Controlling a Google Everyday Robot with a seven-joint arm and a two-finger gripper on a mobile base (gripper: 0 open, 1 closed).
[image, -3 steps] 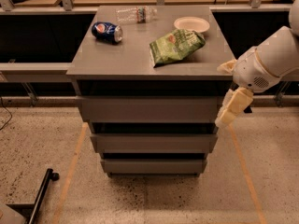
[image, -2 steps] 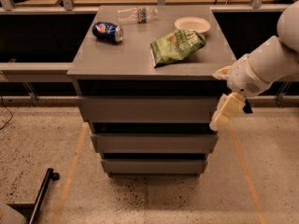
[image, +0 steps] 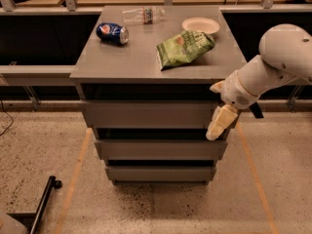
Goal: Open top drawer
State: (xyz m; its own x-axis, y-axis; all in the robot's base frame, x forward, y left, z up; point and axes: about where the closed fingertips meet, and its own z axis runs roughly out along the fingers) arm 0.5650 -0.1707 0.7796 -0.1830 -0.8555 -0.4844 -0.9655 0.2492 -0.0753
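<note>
- The gripper (image: 219,123) hung at the right end of the top drawer (image: 146,114), at 3 o'clock from the middle of its front panel, and its tip reached the lower right corner of the panel.
- Compared with one second before, the gripper had travelled toward 8 o'clock: earlier it stood out at the right of the cabinet, beside the panel, and now it overlapped the panel's right edge.
- The white arm (image: 273,57) had followed it in from 2 o'clock and leaned over the right corner of the cabinet top (image: 122,62).
- The gripper was wide open, but I cannot tell whether it really touched the panel or was only in front of it.
- The top drawer itself seemed not to have moved; its front was in the same place under the top, above the middle drawer (image: 161,149) and the bottom drawer (image: 161,173).
- My judgement: this was the approach step, the opening was not yet begun. The panel had no handle, so the gripper probably needed a hold at the side or under edge before any pull.
- The blue can (image: 112,33), the chip bag (image: 185,48) and the plate (image: 201,25) lay on the top, well apart from the gripper.
</note>
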